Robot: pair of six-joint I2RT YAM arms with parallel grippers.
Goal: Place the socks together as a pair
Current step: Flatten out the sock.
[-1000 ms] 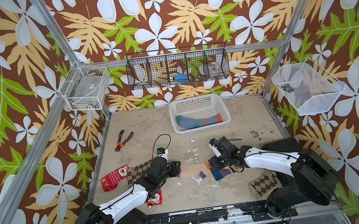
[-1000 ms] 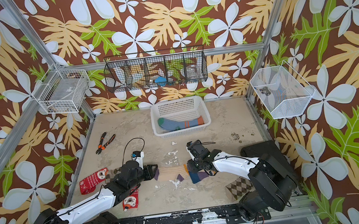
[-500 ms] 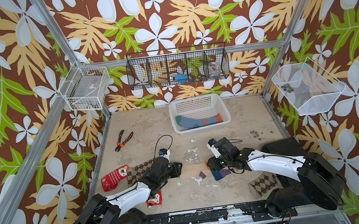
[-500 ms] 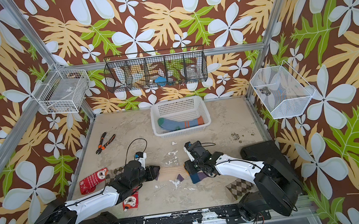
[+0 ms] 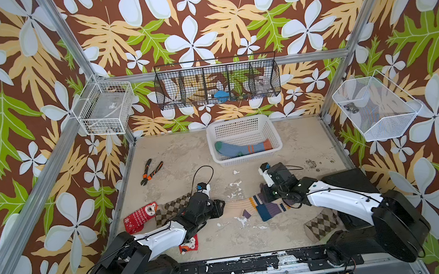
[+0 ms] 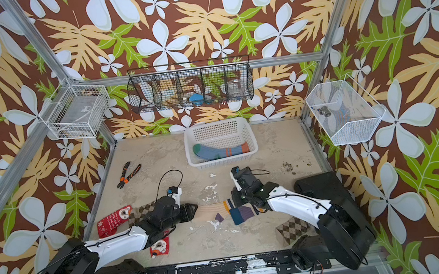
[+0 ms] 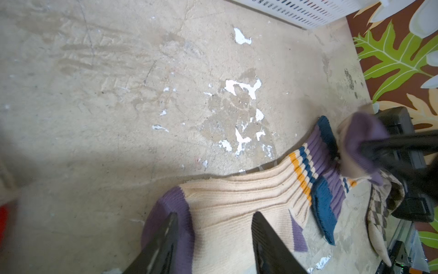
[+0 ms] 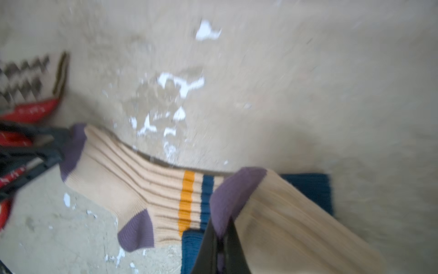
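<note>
Front edge of the bench: a red sock half under the L arm, a brown argyle sock by the R arm's base. Mid-bench, the left gripper has its fingers apart, straddling the purple toe end of the flat cream sock. Next, the right gripper — fingers together, pinching the purple toe of the second cream sock, which overlaps the flat one's cuff. Off to the L, a red snowflake sock touches a second argyle sock. Further back — pliers, then a white basket w/ a blue striped sock inside.
</note>
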